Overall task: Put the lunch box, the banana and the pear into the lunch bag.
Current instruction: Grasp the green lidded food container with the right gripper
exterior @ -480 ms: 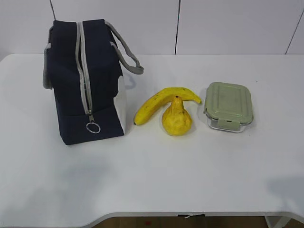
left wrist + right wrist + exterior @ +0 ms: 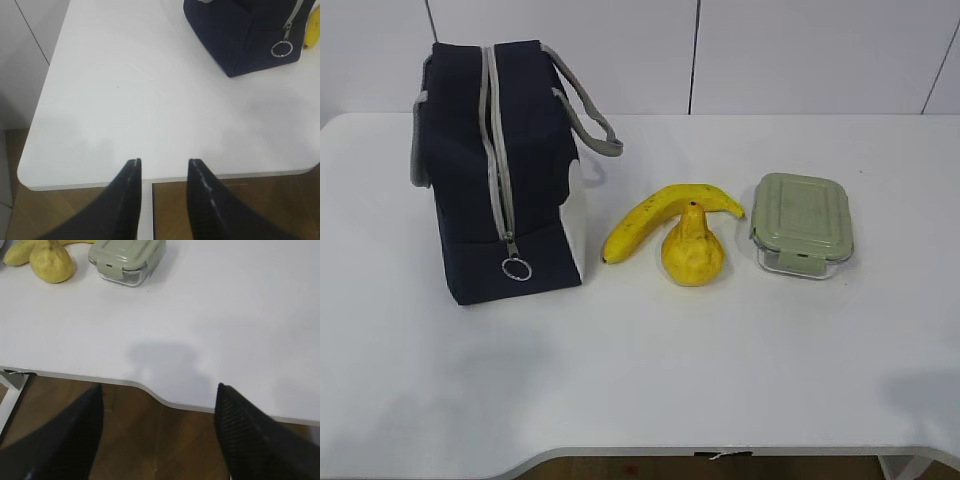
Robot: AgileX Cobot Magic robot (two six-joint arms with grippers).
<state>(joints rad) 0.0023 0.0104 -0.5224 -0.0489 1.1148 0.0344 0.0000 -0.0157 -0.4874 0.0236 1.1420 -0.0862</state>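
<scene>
Four task items stood on the white surface (image 2: 720, 380). At the left stood the lunch bag (image 2: 500, 170), upright, its grey zipper (image 2: 500, 160) closed down to the ring pull (image 2: 516, 268), grey strap handles (image 2: 585, 115) falling to either side. Just right of it lay the banana (image 2: 650, 218), curved, with the pear (image 2: 692, 250) upright in front of it and touching it. The lunch box (image 2: 801, 222) sat just beside the pear, apart from it, green lid clipped on.

Neither arm appeared in the exterior view. The left gripper (image 2: 164, 167) hung over the near left edge of the surface, its jaws moderately apart and holding nothing, well short of the lunch bag. The right gripper (image 2: 159, 392) hung over the near right edge, its jaws wide apart and empty, well apart from the lunch box.
</scene>
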